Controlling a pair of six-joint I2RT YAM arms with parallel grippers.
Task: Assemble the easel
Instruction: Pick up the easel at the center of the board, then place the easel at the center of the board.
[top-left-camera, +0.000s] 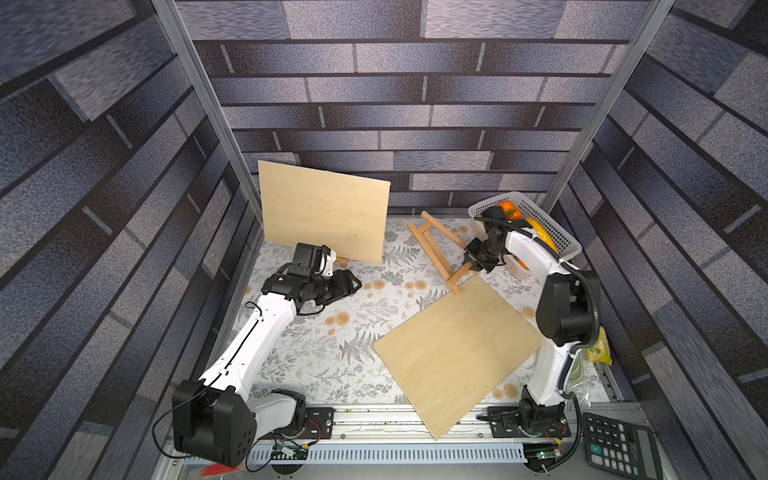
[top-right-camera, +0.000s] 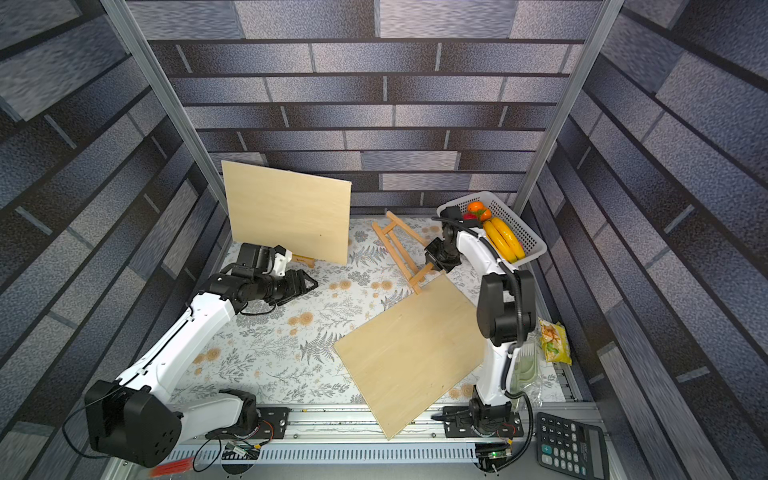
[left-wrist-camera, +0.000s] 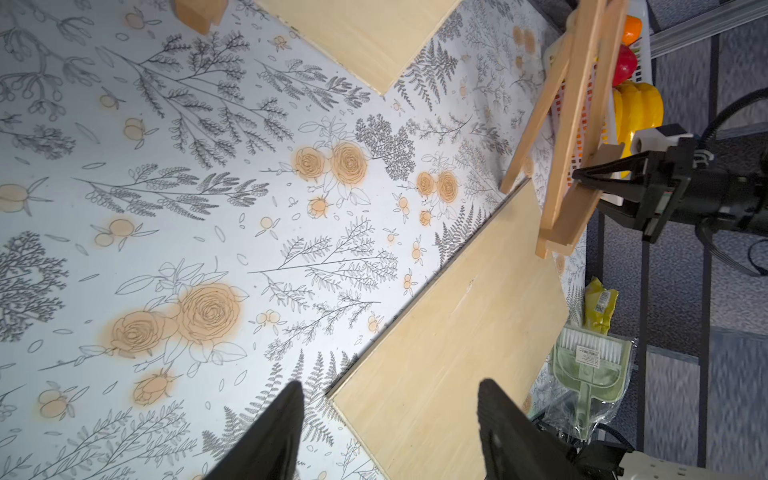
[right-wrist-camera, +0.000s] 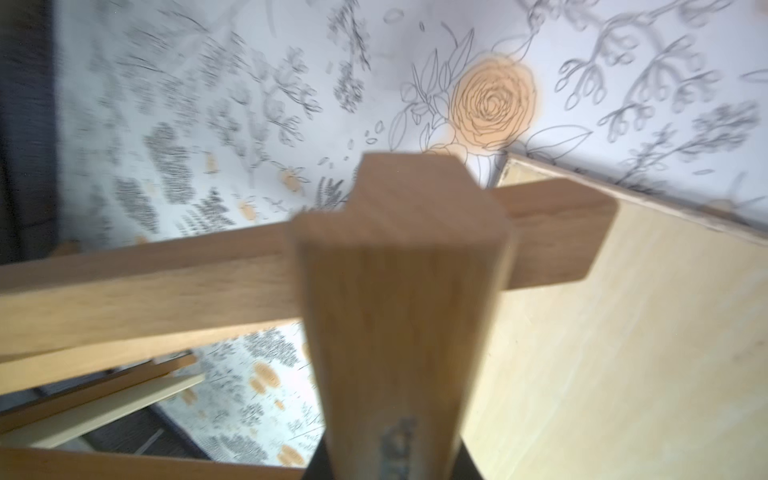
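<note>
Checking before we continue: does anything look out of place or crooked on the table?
The flat board lies skewed, one corner overhanging the front rail. The easel hangs tilted in the right gripper, not standing.

Left end effector (left-wrist-camera: 390, 384) spread, right (top-left-camera: 469, 265) clamped

A white mesh basket (top-right-camera: 521, 226) is seen just behind the right claw (top-left-camera: 468, 267), to its outer side; bananas (top-right-camera: 503, 239), an orange fruit (top-right-camera: 478, 209) and a red one (left-wrist-camera: 624, 64) are held in it; a yellow snack packet (top-right-camera: 552, 340) and a wrapped green dustpan set (left-wrist-camera: 590, 365) are laid well nearer the front than that claw; a black calculator (top-left-camera: 619, 446) is placed farther still; a floral cloth (top-left-camera: 332, 332) is spread beneath the left claw (top-left-camera: 355, 284).
</note>
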